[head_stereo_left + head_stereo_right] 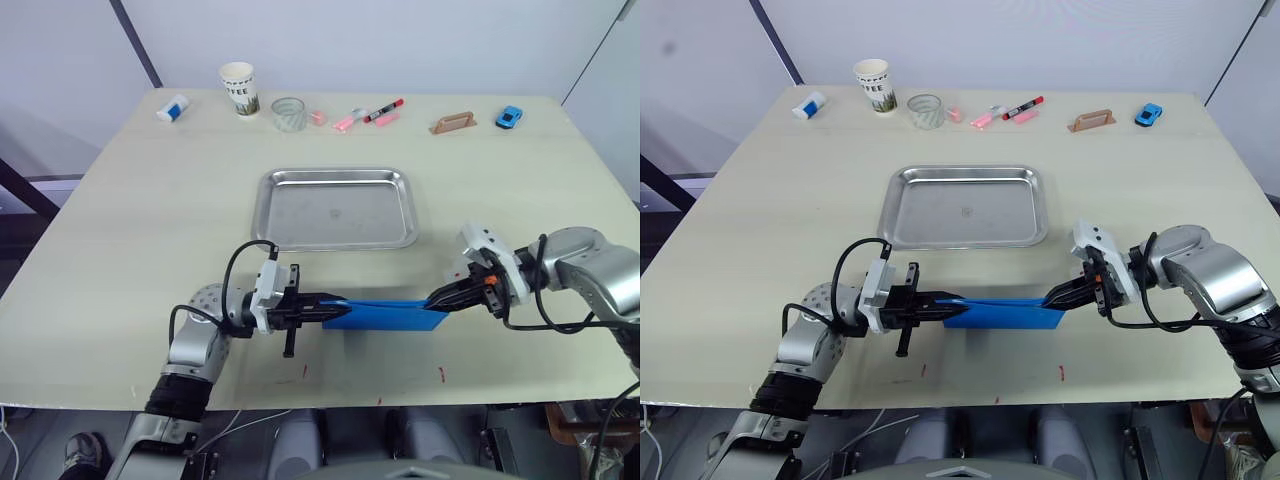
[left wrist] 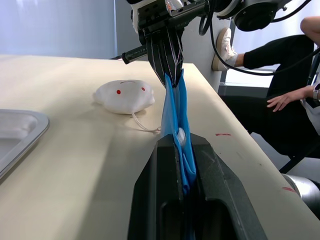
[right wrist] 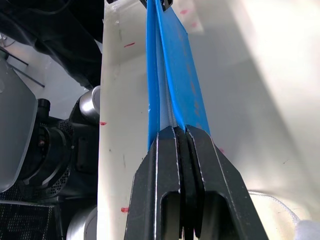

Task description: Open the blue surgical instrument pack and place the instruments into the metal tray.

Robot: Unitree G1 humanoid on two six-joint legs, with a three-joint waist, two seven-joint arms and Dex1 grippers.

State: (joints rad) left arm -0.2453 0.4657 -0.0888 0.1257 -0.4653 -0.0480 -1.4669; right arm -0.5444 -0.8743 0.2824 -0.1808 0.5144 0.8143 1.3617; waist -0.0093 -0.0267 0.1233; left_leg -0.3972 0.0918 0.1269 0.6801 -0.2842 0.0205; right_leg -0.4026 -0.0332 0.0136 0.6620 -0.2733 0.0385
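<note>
The blue surgical instrument pack (image 1: 390,314) is folded flat and held a little above the front of the table, stretched between both grippers. My left gripper (image 1: 335,298) is shut on its left end, and the left wrist view shows its fingers (image 2: 165,165) clamped on the blue fabric (image 2: 175,100). Gripping the right end is my right gripper (image 1: 440,298), also shut, seen close up in the right wrist view (image 3: 181,132). The metal tray (image 1: 340,212) lies empty just behind the pack at the table's middle. The instruments are hidden inside the pack.
Along the back edge stand a paper cup (image 1: 238,88), a glass (image 1: 288,113), markers (image 1: 383,110), a wooden handle block (image 1: 454,123), a blue toy car (image 1: 509,117) and a white-blue item (image 1: 172,108). A white lump with red dots (image 2: 124,96) lies beside the right gripper. A person (image 2: 290,95) sits beyond the table's right side.
</note>
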